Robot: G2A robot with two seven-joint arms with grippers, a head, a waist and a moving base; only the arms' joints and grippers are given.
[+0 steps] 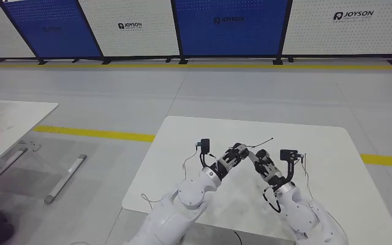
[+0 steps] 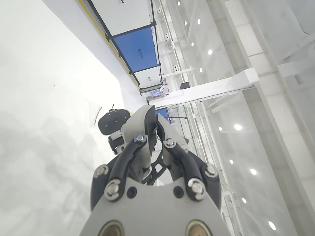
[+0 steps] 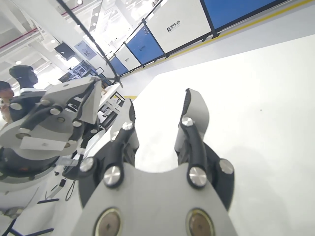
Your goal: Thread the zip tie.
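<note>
above the white rectangular table (image 1: 331, 153), the left gripper (image 2: 154, 114) was pinched tight on a thin black plastic zip tie (image 3: 94, 44), and we saw the tie's free length jutting out past the fingertips, clear of the tabletop. the right gripper (image 3: 159, 96) hung just beside it, fingers spread wide. from overhead we saw both grippers close together near the table's middle.

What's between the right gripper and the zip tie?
Nothing. In the right wrist view, the open right gripper sits apart from the zip tie held by the left gripper.
</note>
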